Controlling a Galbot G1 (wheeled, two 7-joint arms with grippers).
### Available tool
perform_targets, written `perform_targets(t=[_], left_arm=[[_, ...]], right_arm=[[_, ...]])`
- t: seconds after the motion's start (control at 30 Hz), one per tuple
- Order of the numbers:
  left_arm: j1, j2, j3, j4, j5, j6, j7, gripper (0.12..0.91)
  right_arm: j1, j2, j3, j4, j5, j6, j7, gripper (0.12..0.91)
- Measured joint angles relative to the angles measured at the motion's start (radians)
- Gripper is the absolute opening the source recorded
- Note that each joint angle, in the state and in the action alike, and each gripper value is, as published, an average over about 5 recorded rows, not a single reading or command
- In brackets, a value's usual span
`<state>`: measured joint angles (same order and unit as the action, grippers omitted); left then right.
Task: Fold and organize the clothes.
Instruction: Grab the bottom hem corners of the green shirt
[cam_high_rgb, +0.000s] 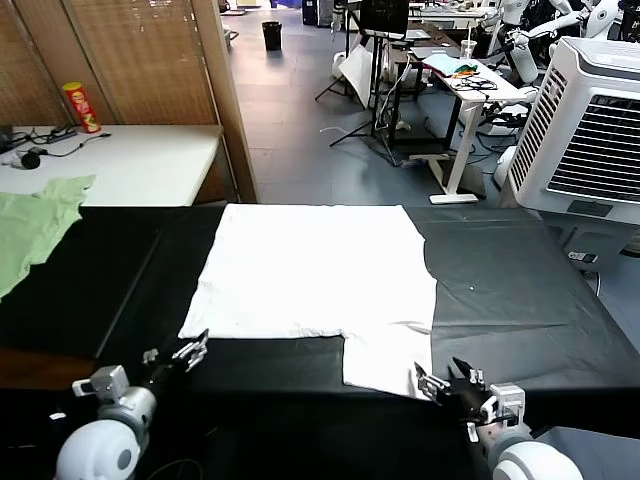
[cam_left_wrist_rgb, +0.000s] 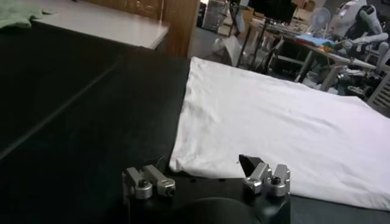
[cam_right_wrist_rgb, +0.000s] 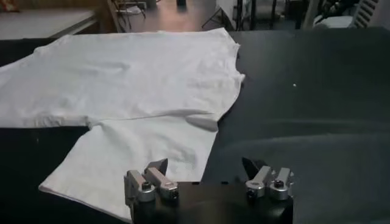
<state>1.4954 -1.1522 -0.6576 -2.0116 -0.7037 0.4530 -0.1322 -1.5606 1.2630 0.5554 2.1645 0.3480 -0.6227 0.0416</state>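
The white T-shirt (cam_high_rgb: 315, 265) lies flat on the black table cover (cam_high_rgb: 520, 300), in the middle of the table, with no print visible on the side that faces up. Its body forms a wide rectangle, and one part, which looks like a sleeve (cam_high_rgb: 385, 362), sticks out toward the robot at the near right side and reaches close to the near edge of the cover. The cloth is mostly smooth, with a small crease where this part joins the body. The right gripper (cam_high_rgb: 447, 381) is low over the cover just at the near right corner of that part; its fingers are spread wide and hold nothing, and in the right wrist view (cam_right_wrist_rgb: 206, 173) the near hem of the shirt (cam_right_wrist_rgb: 140, 115) runs down to the left finger base, with bare cover in front of the right finger. I cannot tell if a fingertip touches the cloth. The left gripper (cam_high_rgb: 185, 352) is near the front left corner of the shirt, just beside its hem, also opened wide and empty; in the left wrist view (cam_left_wrist_rgb: 207, 176) the white edge (cam_left_wrist_rgb: 274, 128) is right before the fingers. Farther to the left, a light green garment (cam_high_rgb: 30, 225) lies partly on the black cover and partly on a white table (cam_high_rgb: 150, 160), where a red and yellow can (cam_high_rgb: 80, 107) stands.
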Motion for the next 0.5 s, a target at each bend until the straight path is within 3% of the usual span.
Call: perform_targets(t=[0.07, 0.27, 0.5], left_arm=[[-0.004, -0.001, 0.0, 0.003, 0.004, 0.005, 0.002, 0.798], [-0.022, -0.009, 0.0, 0.027, 0.018, 0.014, -0.001, 0.76], [-0.026, -0.024, 0.007, 0.046, 0.043, 0.008, 0.006, 0.41]], right_arm=[[-0.001, 0.003, -0.002, -0.003, -0.002, 0.0, 0.001, 0.763], [-0.01, 0.015, -0.006, -0.01, -0.005, -0.003, 0.015, 0.568], [-0.02, 0.019, -0.008, -0.006, 0.0, -0.015, 0.03, 0.206]])
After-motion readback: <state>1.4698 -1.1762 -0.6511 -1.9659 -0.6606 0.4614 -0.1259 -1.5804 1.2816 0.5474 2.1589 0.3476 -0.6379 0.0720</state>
